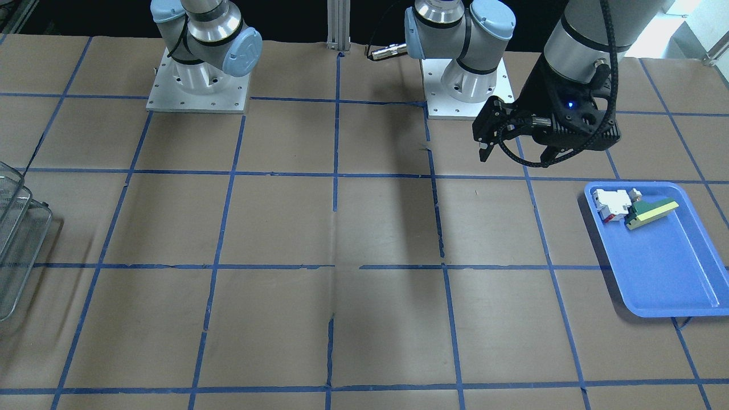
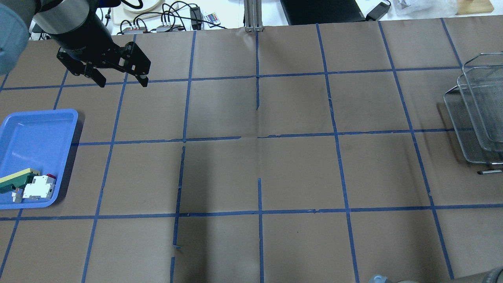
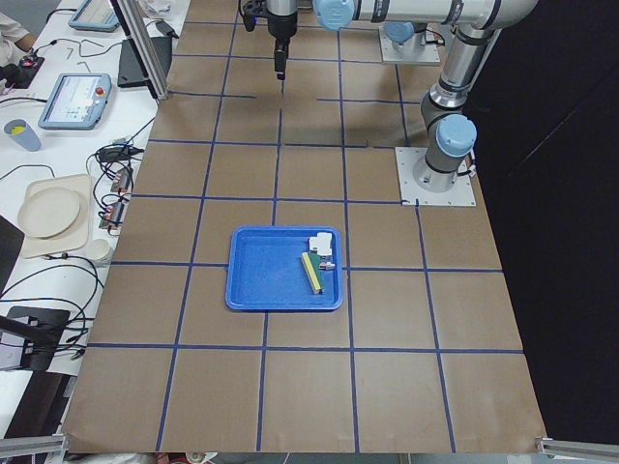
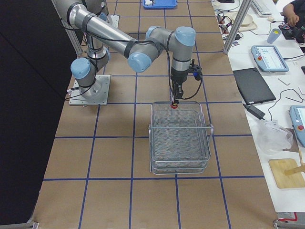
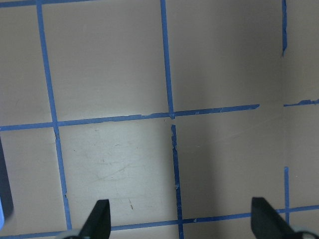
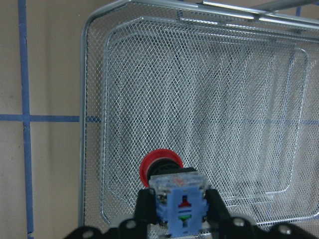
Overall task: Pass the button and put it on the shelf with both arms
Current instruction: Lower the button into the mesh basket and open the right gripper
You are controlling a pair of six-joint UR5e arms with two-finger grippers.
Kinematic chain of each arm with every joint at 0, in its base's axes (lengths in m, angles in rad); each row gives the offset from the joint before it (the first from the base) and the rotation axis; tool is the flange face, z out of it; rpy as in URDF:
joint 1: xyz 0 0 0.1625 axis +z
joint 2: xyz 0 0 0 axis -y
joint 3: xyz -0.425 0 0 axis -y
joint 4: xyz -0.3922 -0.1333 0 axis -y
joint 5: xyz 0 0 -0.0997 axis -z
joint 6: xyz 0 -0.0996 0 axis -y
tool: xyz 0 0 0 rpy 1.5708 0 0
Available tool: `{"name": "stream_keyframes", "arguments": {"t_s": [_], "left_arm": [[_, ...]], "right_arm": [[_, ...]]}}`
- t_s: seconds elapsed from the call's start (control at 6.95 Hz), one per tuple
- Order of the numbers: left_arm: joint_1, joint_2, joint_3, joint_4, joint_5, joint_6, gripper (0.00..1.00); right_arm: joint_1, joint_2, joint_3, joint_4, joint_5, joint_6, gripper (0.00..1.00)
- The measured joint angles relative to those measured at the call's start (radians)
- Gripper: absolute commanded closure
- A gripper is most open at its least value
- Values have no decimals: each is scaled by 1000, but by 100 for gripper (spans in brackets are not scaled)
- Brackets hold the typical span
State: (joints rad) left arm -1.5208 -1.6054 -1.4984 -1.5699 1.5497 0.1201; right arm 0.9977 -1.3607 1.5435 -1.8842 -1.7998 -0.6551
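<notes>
The button [image 6: 177, 196], with its red head down and its pale bluish rear toward the camera, is held in my right gripper [image 6: 178, 206], which is shut on it. It hangs just above the mesh of the shelf [image 6: 199, 99], near one rim of the top basket. The exterior right view shows the same: the right gripper [image 4: 175, 98] holds the button [image 4: 175, 106] at the end rim of the shelf [image 4: 180, 138]. My left gripper [image 2: 123, 83] is open and empty, well above the table, and also shows in the front-facing view [image 1: 515, 154].
A blue tray [image 1: 672, 273] near the left arm holds a white-and-red block [image 1: 612, 205] and a green-and-yellow wedge [image 1: 652, 212]. The shelf [image 2: 477, 114] stands on the table on the right arm's side. Brown paper with a blue tape grid covers the table.
</notes>
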Motion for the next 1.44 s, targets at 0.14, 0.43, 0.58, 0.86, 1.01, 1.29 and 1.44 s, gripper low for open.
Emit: {"name": "stream_keyframes", "arguments": {"t_s": [0.14,0.43,0.58,0.86,1.01,1.29,1.44], "left_arm": [[-1,-5,18,-11,8,-3,0],[-1,-1,43,-62,15,-4,0],[-1,0,42,-68,15,-4,0],[-1,0,30,-68,13,-2,0],[-1,2,29,-66,14,2,0],[-1,4,26,-54,17,-2,0],[-1,8,25,-51,22,-5,0]], "right_arm": [[-2,16,-1,-7,-1,1,92],[-18,39,-2,-9,-1,3,67],[-23,45,-4,-8,-2,5,58],[-24,54,-5,-7,-2,9,37],[-25,59,-3,-7,-2,11,34],[-25,62,-1,-1,-3,13,1],[-25,58,-2,5,-5,14,0]]}}
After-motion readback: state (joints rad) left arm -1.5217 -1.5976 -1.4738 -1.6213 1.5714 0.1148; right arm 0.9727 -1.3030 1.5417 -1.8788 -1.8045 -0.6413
